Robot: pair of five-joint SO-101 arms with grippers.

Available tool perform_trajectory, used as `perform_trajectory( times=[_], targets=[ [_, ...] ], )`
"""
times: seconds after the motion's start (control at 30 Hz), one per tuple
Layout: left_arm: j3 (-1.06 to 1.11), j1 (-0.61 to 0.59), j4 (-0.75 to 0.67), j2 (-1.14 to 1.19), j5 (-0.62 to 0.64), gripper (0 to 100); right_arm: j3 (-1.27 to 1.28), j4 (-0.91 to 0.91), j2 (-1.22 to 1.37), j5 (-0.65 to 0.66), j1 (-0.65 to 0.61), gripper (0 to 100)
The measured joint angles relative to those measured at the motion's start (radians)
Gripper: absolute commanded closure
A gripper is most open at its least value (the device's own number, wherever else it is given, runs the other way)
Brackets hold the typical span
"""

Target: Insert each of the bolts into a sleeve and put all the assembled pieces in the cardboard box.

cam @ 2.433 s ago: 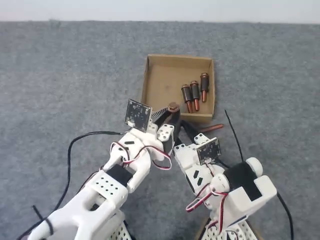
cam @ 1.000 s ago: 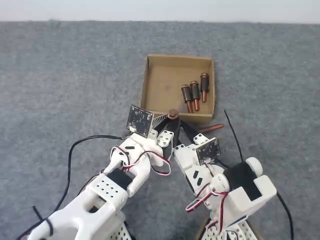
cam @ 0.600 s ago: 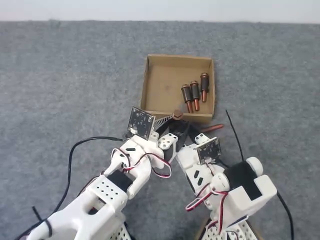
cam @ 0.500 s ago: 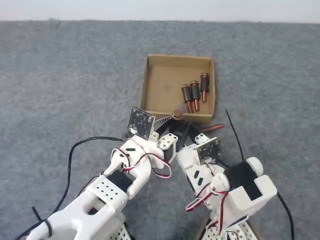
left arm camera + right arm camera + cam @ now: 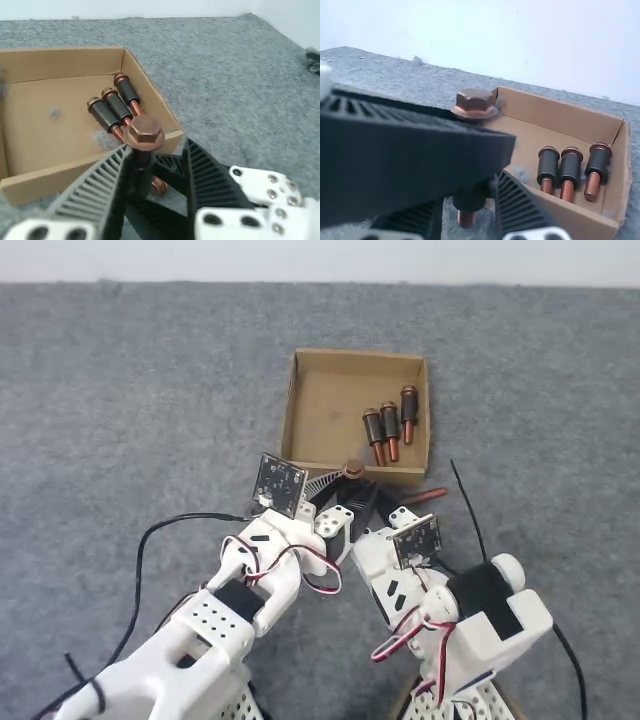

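Note:
A copper bolt [image 5: 352,469] stands upright in a black sleeve [image 5: 141,172] just in front of the cardboard box [image 5: 290,410]. My right gripper [image 5: 360,490] is shut on the sleeve [image 5: 470,197], with the bolt's hex head [image 5: 475,104] above its finger. My left gripper [image 5: 159,150] is open, its ribbed fingers [image 5: 95,192] standing on either side of the piece, and one finger is apart from it. Three assembled pieces [image 5: 390,430] lie side by side in the box [image 5: 150,95]. A loose bolt [image 5: 425,496] lies on the mat outside the box's near right corner.
Grey mat [image 5: 150,390] covers the table around the box. A black cable [image 5: 160,525] runs along the left arm, and another cable [image 5: 468,505] runs beside the right arm. The left half of the box floor [image 5: 325,410] is bare.
The left gripper has drawn back from the box edge and spread its fingers. The bolt head sits lower and nearer the arms than 2.4 s ago.

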Motion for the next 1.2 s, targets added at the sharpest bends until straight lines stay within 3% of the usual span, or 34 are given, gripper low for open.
perform_trajectory(
  times=[0.47,0.67,1.2],
  targets=[
    [0.002,-0.005,0.000,0.000,0.000,85,0.000,0.000,0.000,0.000,-0.002,99.2],
    [0.003,-0.068,0.002,0.002,0.003,85,0.002,0.000,0.000,-0.003,0.002,99.2],
    [0.003,-0.014,0.002,0.002,0.002,85,0.002,0.000,0.000,-0.003,0.008,99.2]
  ],
)
